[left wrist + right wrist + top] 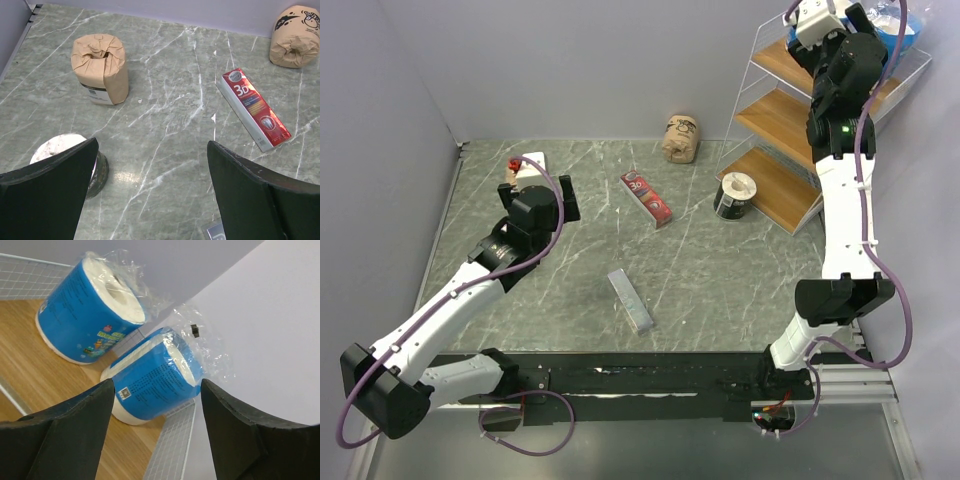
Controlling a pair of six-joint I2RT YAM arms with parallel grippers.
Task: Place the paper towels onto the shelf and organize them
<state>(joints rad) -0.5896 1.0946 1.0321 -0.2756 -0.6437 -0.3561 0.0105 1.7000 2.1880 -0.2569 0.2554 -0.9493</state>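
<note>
Nearest the lens, both arms' bases sit on a black rail along the near edge of the grey marbled worktop (720,280). At the far right corner stands the shelf (775,118), a white wire rack with three wooden tiers.

The right arm reaches up to the top tier. There the right tool (156,385) has its fingers parted to either side of the nearer blue roll (155,377) and has no grip on it. That roll stands upright near the tier's wire side. The farther blue roll (90,310) stands upright on the same tier, just beside the first.

The left arm stretches over the worktop's left side. The left tool (151,150) hangs above the surface with its fingers spread wide and nothing between them.

Below its left finger the left black roll (101,170) stands upright, partly hidden. Beyond it the left tan roll (100,67) stands upright, and the far tan roll (295,37) sits near the back wall. The right black roll (735,195) stands on the worktop just beside the lowest tier.

A flat red packet (252,110) lies mid-worktop, and a grey bar (630,300) lies nearer the arms.
</note>
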